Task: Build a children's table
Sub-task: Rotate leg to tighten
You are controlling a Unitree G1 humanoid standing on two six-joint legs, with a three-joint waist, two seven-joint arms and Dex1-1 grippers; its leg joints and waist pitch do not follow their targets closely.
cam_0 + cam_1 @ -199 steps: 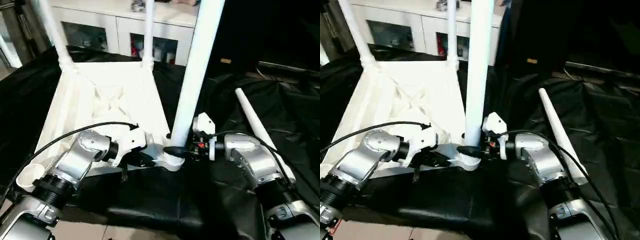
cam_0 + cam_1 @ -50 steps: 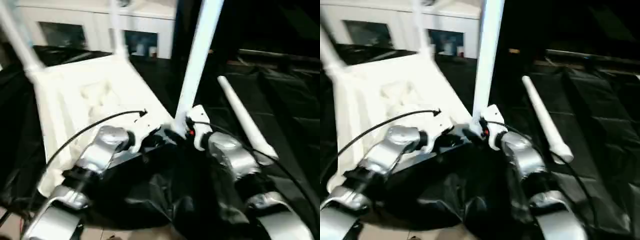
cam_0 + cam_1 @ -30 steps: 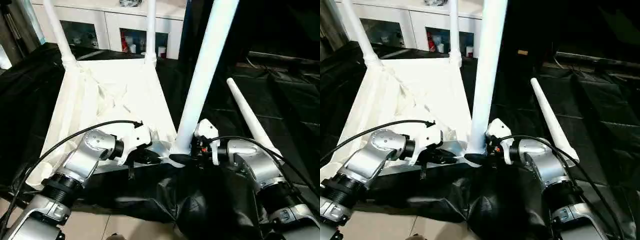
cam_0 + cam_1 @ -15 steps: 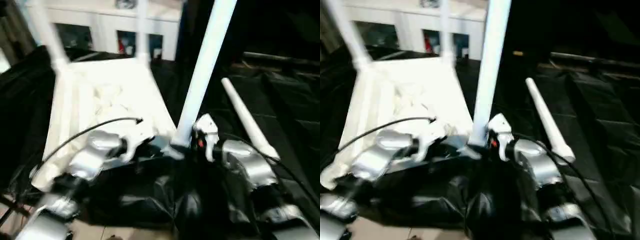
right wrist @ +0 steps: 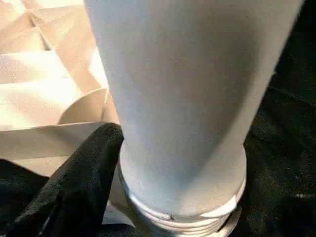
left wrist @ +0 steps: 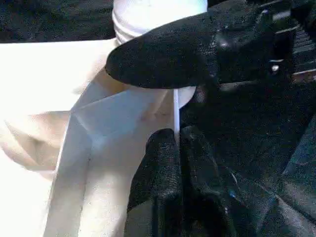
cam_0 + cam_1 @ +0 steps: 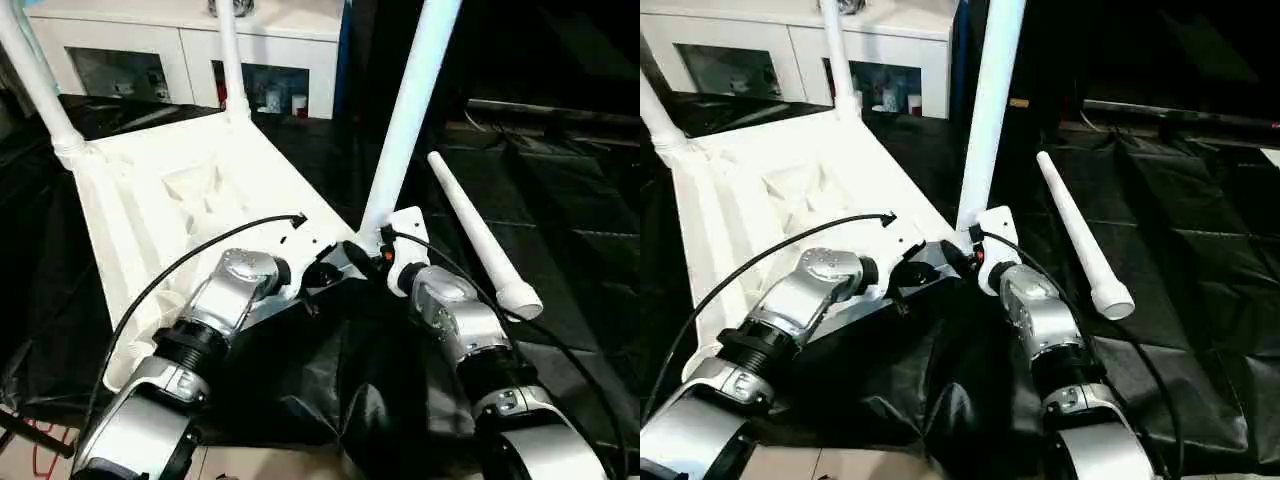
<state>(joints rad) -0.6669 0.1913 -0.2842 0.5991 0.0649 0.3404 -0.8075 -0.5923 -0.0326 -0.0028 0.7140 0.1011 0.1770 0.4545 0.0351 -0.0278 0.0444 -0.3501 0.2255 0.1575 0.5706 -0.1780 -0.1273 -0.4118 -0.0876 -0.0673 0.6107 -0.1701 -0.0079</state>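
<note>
The children's table lies upside down: its white ribbed tabletop [image 7: 190, 200] rests on black cloth. Two legs [image 7: 35, 80] [image 7: 230, 60] stand in its far corners. A third leg [image 7: 410, 120] stands upright in the near right corner socket. A loose fourth leg [image 7: 478, 235] lies on the cloth to the right. My left gripper [image 6: 176, 143] is shut on the thin rim of the tabletop beside that socket. My right gripper [image 7: 362, 252] sits against the threaded base of the upright leg [image 5: 187, 98].
A white glass-door cabinet [image 7: 180, 50] stands behind the tabletop. Crumpled black cloth [image 7: 400, 380] covers the floor under both forearms and to the right. A black cable [image 7: 170, 275] arcs over my left forearm.
The whole picture has swung and tilted, so the camera moved. Both grippers stay at the same near right corner, and the upright leg remains in its socket.
</note>
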